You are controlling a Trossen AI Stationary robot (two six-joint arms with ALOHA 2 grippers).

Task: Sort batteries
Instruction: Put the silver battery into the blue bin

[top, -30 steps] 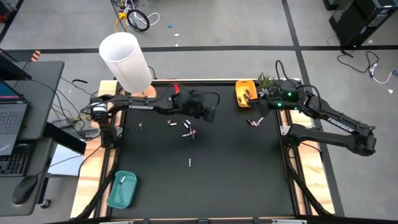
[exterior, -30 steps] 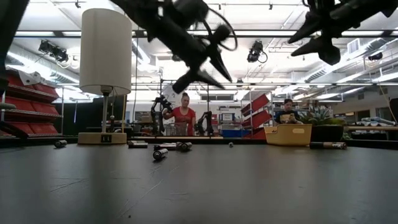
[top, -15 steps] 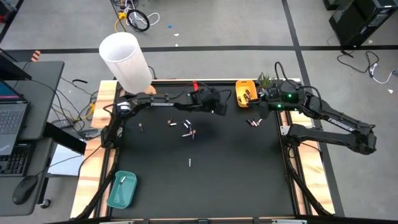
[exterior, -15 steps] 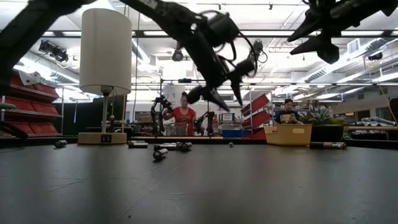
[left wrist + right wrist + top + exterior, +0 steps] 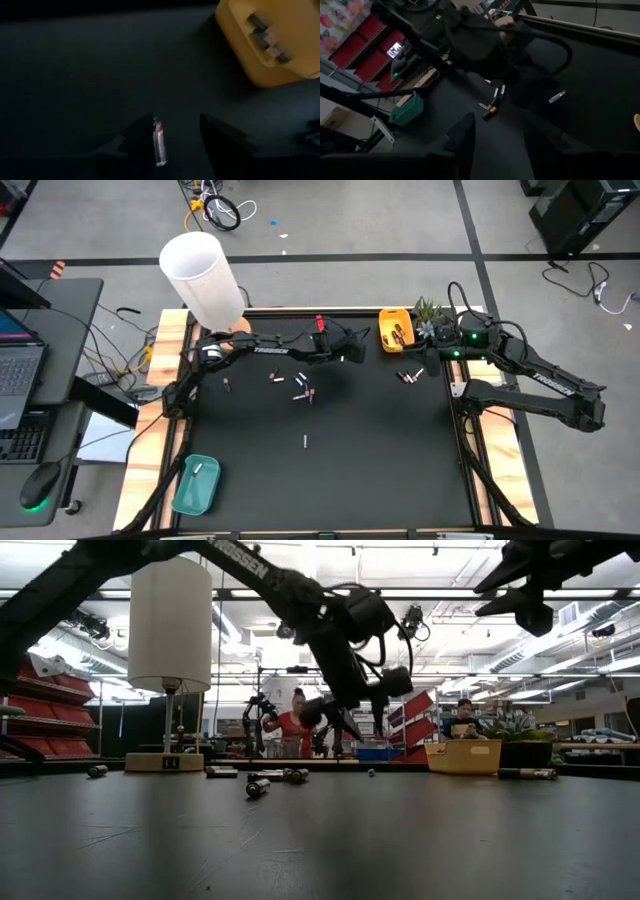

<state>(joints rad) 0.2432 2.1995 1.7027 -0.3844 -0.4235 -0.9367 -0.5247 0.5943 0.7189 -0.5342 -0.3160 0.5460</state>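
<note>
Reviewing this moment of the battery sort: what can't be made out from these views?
- Left hand: a battery sits at one fingertip; gripped or just released, left wrist view cannot settle.
- Yellow tray: exact battery count inside too small from above; cut off by the edge in the left wrist view.
- Right hand: parked by the plant, fingertips hidden from above by its own body.

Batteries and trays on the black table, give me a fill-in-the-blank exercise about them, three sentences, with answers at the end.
1. The teal tray holds a single battery, and its colour is ___.
2. The tray nearest the left claw is the ___ one.
3. The number of trays on the table is ___.

Missing words: white; yellow; two.
</note>
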